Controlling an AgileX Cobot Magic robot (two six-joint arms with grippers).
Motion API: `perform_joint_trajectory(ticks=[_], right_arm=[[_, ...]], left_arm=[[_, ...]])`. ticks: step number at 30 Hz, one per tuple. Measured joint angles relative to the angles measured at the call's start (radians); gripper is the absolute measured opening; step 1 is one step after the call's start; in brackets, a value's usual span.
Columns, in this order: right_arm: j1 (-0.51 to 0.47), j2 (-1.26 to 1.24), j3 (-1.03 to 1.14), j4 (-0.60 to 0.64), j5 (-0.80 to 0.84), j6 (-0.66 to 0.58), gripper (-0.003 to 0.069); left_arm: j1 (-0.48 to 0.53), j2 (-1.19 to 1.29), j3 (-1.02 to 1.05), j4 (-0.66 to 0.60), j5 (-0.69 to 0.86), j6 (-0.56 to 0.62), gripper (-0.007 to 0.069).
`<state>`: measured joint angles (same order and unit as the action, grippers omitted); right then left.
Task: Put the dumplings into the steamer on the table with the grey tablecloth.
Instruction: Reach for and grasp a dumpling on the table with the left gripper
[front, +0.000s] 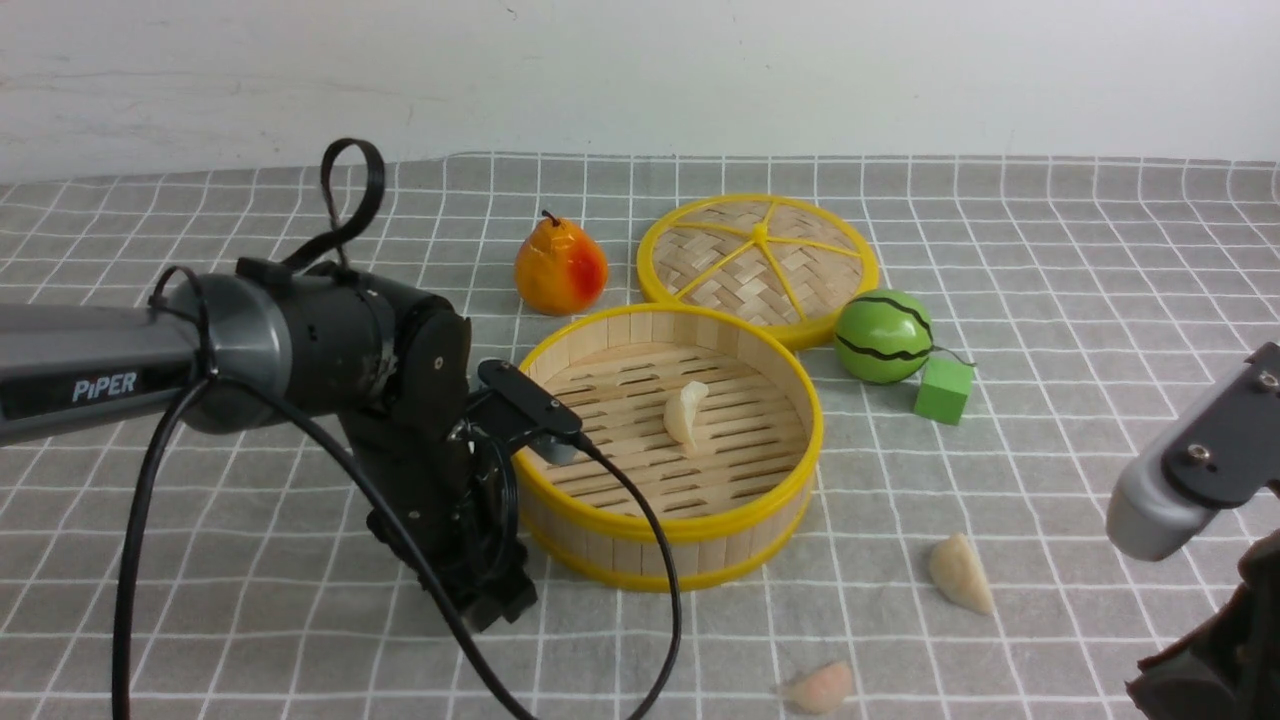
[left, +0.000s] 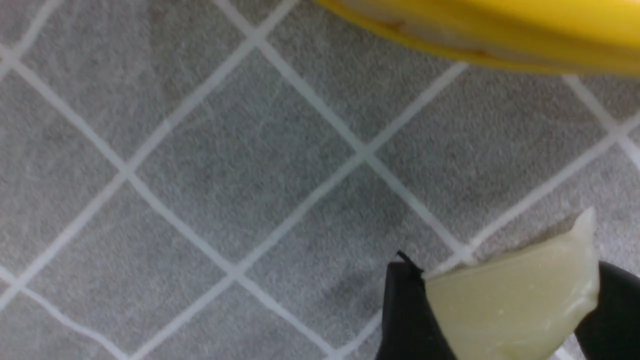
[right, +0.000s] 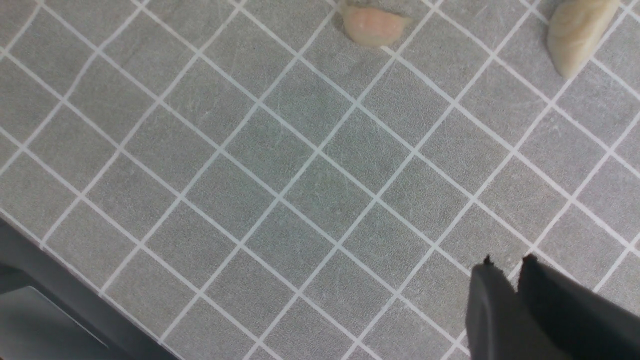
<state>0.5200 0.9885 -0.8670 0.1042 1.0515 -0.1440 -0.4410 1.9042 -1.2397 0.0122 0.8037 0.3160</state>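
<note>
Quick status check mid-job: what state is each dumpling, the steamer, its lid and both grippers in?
steamer: uncovered.
lid: off, flat on cloth behind steamer.
cream dumpling inside: resting mid-steamer.
left gripper: closing on pale green dumpling.
pale green dumpling: not yet held, outside steamer.
other cream dumpling: loose on cloth.
pinkish dumpling: loose on cloth.
right gripper: slightly open, empty.
</note>
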Motion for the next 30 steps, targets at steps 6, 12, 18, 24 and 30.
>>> perform_joint_trajectory(ticks=[6,12,18,24,30], right_arm=[[0.000,0.000,0.000,0.000,0.000,0.000,0.0092],[0.000,0.000,0.000,0.000,-0.005,0.000,0.0095],[0.000,0.000,0.000,0.000,-0.023,0.000,0.0095],[0.000,0.000,0.000,0.000,-0.023,0.000,0.0095],[0.000,0.000,0.000,0.000,-0.023,0.000,0.0097]], left_arm=[[0.000,-0.053,-0.063,0.002,0.105,-0.021,0.0157],[0.000,-0.107,-0.201,-0.001,0.196,-0.119,-0.0014],[0.001,-0.110,-0.296,0.022,0.264,-0.206,-0.0014],[0.001,-0.114,-0.276,0.049,0.354,-0.240,-0.0014],[0.010,-0.160,-0.100,0.028,0.265,-0.236,-0.0014]])
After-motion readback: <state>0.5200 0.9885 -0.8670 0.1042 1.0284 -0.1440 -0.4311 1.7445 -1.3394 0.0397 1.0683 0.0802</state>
